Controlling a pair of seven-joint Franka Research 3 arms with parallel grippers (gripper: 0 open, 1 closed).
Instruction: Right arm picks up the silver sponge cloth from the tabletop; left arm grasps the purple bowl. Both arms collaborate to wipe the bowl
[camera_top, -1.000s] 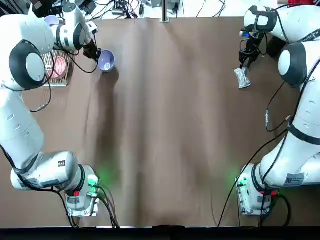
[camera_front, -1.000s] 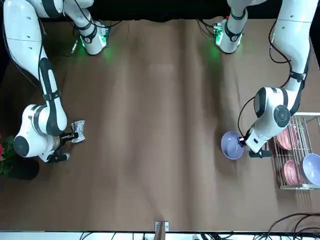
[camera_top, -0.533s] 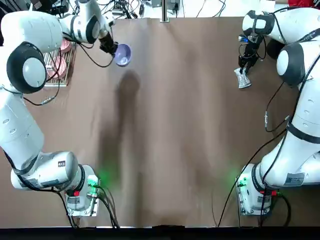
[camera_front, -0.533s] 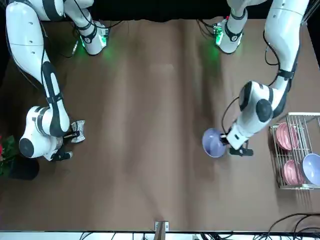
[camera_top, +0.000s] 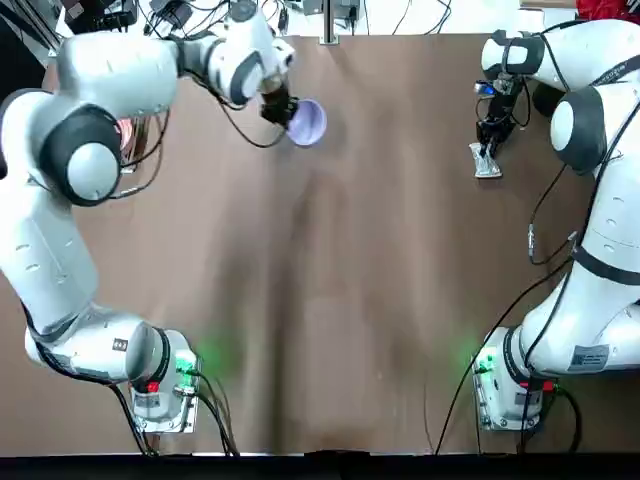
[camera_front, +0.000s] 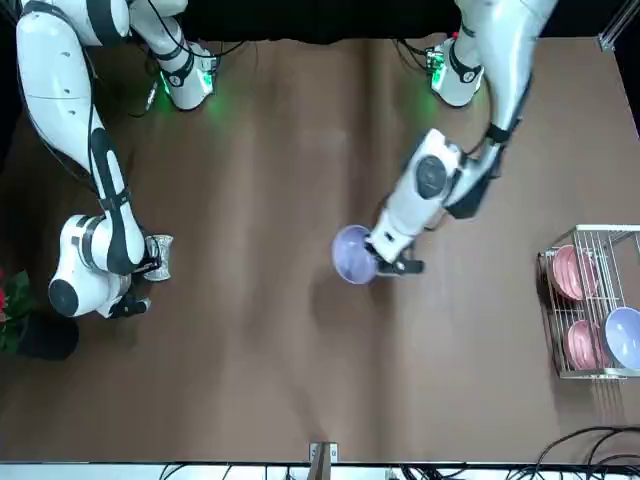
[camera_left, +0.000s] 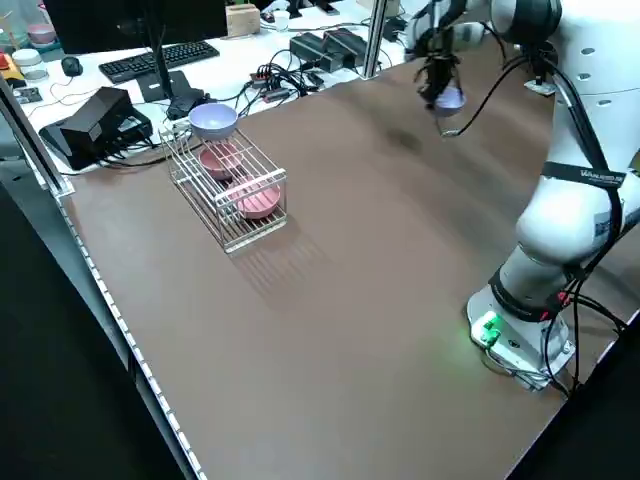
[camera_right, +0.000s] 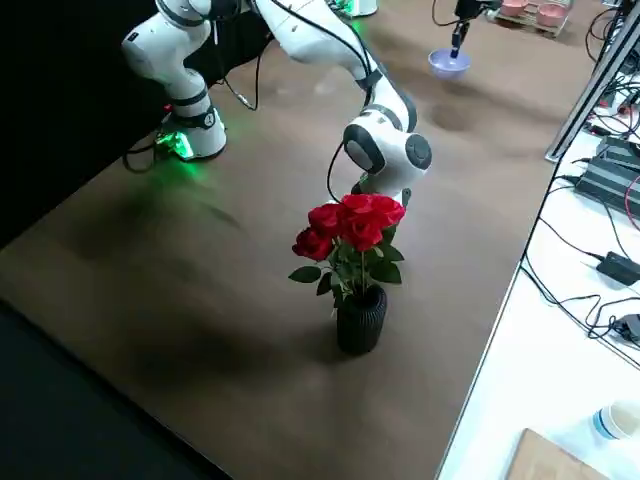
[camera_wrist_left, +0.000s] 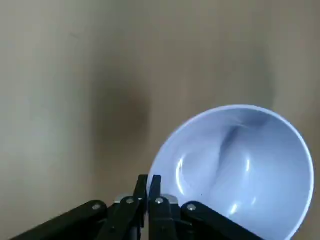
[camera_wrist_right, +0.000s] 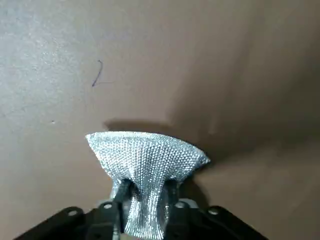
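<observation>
Brown counter (camera_top: 350, 300) beneath, we hold the purple bowl (camera_top: 307, 122) by its rim in our left fingers (camera_wrist_left: 148, 192), upper centre from above; our right fingers (camera_wrist_right: 149, 192) pinch the silver sponge cloth (camera_top: 485, 160), upper right, well apart.

From overhead I look down on the table (camera_top: 350, 300), arm bases at the bottom; my front camera faces back from the far edge, sharing that brown top. My side cameras peer diagonally from left and right, while both wrist cameras sit closest.
</observation>
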